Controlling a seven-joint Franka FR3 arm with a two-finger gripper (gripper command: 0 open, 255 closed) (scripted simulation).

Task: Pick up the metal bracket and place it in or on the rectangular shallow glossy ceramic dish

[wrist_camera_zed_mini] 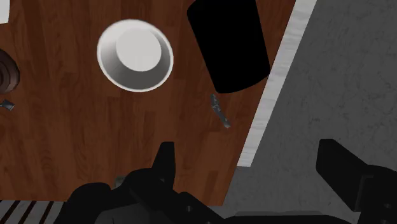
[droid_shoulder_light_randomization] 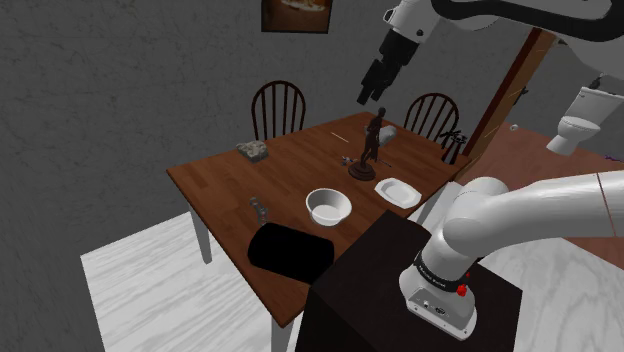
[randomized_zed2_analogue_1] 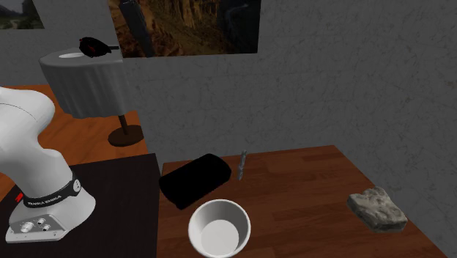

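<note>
Metal bracket (droid_shoulder_light_randomization: 259,207): a small, thin grey strip lying flat on the brown wooden table (droid_shoulder_light_randomization: 215,180), close to the table's edge and just beside one end of a black rounded block (droid_shoulder_light_randomization: 290,250). Nothing touches it or holds it. Judged from its look, the bracket is stiff, light and hard-surfaced, so it should not bend or break, but it may slide on the wood or swivel between the pads. It sits very low, so the fingers would have to come down almost to the tabletop. The best hold is probably across its narrow width at mid-length, as a grip near one end would let it pivot. With the edge so near, a sideways nudge could push it off the table. White round bowl (droid_shoulder_light_randomization: 328,206): stands between the bracket and the goal. White rectangular shallow dish (droid_shoulder_light_randomization: 397,190): at the shoulder view's right of the bowl, well apart from the bracket and empty. Dark figurine (droid_shoulder_light_randomization: 368,150): upright just behind the dish, a thing to clear when lowering. Grey rock (droid_shoulder_light_randomization: 252,151): near the far side of the table. Gripper (droid_shoulder_light_randomization: 370,97): hangs high above the table, over the figurine's side. In the wrist view its fingers (wrist_camera_zed_mini: 167,162) stand wide apart with nothing between them and the bracket lies below. Two wooden chairs (droid_shoulder_light_randomization: 278,105) stand beyond the table. Dark stand (droid_shoulder_light_randomization: 370,290): at the shoulder view's lower right. The pick is not yet begun
</note>
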